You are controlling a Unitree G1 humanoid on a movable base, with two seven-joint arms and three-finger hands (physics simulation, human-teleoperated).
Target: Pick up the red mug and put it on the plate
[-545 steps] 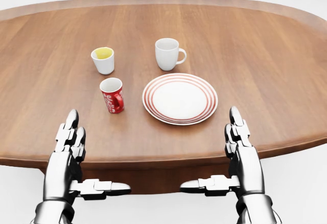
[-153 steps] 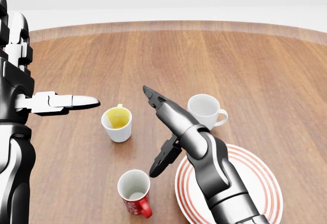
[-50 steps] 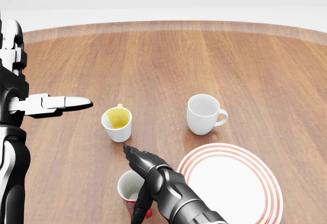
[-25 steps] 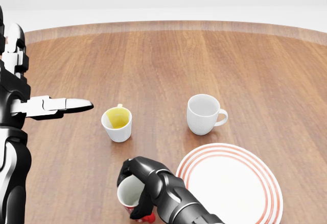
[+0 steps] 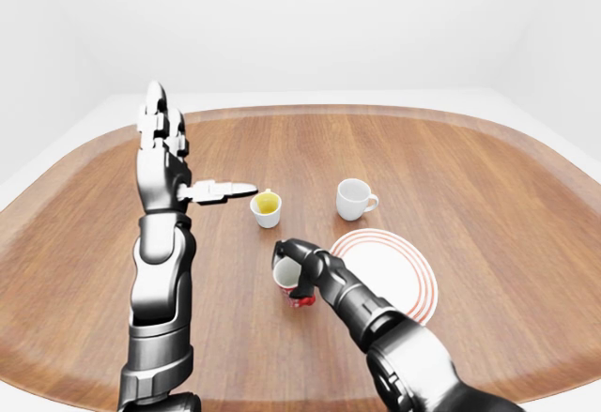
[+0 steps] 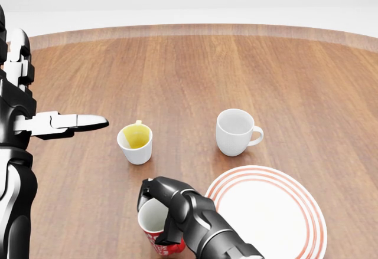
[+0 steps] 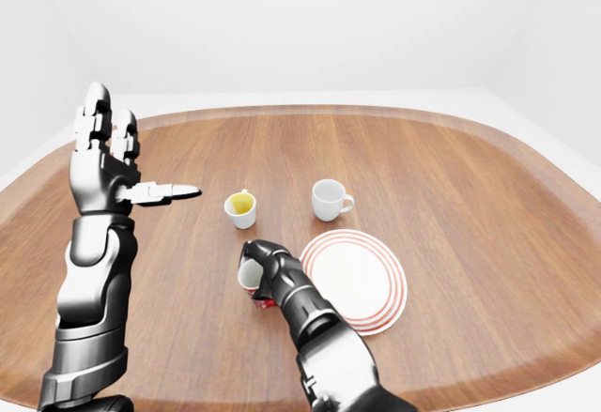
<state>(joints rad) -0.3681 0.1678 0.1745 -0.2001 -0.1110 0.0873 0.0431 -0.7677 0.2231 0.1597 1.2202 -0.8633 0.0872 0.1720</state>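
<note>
Simulated dining setup, not a real room: oval wooden tabletop [image 5: 488, 177] floating against blank white walls, laid only with a striped plate [image 5: 413, 271], a red mug and white cups [image 5: 351, 199], evenly and flatly lit.

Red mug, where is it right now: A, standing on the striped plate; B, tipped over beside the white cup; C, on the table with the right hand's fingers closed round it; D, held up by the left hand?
C: the red mug stands on the table, left of the plate in the head view, with the right hand wrapped round it.
</note>
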